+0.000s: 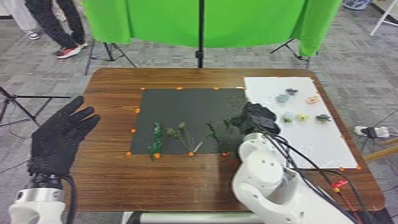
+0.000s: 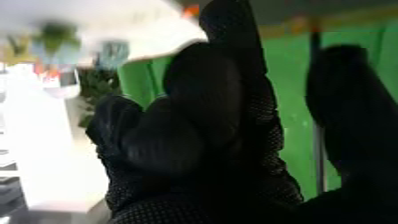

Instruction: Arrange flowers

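the left hand point(image 1: 64, 131) is positioned at the left side of the table point(image 1: 107, 187), fingers extended and spread. the right hand point(image 1: 258, 119) is located over the border between the dark mat point(image 1: 182, 107) and the white sheet point(image 1: 324, 145); its grip state cannot be determined. green stems point(image 1: 157, 140) lie side by side on the near part of the mat. small flower heads point(image 1: 312, 100) are set apart on the sheet.
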### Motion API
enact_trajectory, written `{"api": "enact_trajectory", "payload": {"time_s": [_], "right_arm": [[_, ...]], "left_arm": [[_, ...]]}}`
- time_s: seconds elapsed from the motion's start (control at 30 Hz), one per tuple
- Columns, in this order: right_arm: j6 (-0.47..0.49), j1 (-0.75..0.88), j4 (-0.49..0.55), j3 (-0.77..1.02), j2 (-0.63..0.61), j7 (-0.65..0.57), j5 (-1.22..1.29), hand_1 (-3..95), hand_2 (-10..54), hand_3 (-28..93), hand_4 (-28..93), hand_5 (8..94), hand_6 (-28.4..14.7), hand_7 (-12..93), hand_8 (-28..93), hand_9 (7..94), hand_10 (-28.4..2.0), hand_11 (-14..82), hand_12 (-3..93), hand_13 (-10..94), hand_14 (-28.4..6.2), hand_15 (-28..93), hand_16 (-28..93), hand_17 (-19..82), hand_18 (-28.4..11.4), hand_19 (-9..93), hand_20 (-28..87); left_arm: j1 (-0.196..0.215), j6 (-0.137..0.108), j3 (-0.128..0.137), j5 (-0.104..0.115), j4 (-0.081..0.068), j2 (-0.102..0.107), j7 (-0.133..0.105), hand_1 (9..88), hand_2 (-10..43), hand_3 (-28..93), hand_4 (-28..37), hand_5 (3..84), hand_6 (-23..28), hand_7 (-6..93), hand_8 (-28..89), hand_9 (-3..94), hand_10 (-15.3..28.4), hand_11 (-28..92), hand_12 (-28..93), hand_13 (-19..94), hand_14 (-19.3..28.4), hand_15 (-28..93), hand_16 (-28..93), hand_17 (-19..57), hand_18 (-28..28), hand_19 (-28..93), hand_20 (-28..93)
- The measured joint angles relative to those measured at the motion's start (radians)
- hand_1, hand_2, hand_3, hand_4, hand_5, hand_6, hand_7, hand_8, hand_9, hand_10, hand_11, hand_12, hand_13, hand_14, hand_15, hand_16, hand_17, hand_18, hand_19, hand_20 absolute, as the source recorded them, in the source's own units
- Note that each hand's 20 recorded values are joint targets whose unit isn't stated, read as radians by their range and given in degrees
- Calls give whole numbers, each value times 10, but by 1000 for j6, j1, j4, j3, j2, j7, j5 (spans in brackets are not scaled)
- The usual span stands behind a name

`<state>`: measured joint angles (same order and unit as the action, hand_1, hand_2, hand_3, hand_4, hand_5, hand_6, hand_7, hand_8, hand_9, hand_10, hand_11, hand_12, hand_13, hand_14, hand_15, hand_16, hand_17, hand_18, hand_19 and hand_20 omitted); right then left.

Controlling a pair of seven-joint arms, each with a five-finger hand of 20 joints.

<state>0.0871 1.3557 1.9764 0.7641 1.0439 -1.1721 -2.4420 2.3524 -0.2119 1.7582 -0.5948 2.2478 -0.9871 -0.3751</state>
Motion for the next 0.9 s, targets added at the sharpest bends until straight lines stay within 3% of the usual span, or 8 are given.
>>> {"api": "enact_trajectory", "payload": {"time_s": [0.1, 0.3, 0.4, 0.6, 0.9], "right_arm": [[-55, -8, 22, 35, -58, 15, 48, 299, -21, 793, -219, 668, -66, 183, -119, 696, -196, 446, 170, 661, -161, 819, 140, 280, -284, 895, 443], [-308, -49, -11, 98, -194, 64, 363, 306, -42, 809, -231, 574, -45, 157, -123, 649, -199, 427, 163, 626, -163, 822, 130, 255, -284, 889, 436], [-281, -50, -46, 128, -246, 68, 384, 306, -52, 811, -234, 559, -45, 151, -121, 643, -201, 427, 162, 619, -164, 824, 129, 253, -284, 891, 439], [-71, -36, -82, 172, -308, 57, 315, 323, -77, 808, -242, 552, -34, 152, -116, 630, -200, 431, 164, 606, -166, 829, 124, 243, -284, 892, 456], [-64, -30, -121, 128, -311, 68, 300, 330, -95, 795, -262, 542, -23, 161, -124, 624, -189, 443, 164, 605, -156, 827, 123, 237, -284, 881, 493]], "left_arm": [[-3, 0, 0, 2, -3, 2, -2, 242, 70, 795, -229, 409, 109, 118, -88, 360, 204, 268, 113, 254, 276, 536, -85, -98, 251, 529, 131], [-19, 0, -3, 11, -16, 19, -10, 235, 71, 798, -245, 405, 105, 115, -86, 354, 203, 260, 114, 253, 274, 532, -84, -99, 252, 527, 131], [-24, 0, 1, 11, -17, 20, -8, 235, 71, 800, -247, 405, 106, 115, -85, 353, 203, 260, 116, 253, 274, 532, -83, -100, 252, 526, 131], [-24, 0, 3, 11, -17, 15, -5, 236, 70, 801, -247, 405, 107, 116, -85, 350, 201, 260, 118, 252, 273, 531, -82, -100, 252, 526, 131], [-34, 2, 3, 9, -18, 0, 15, 238, 69, 802, -244, 404, 107, 116, -85, 351, 203, 262, 118, 252, 273, 531, -82, -100, 253, 526, 131]]}}
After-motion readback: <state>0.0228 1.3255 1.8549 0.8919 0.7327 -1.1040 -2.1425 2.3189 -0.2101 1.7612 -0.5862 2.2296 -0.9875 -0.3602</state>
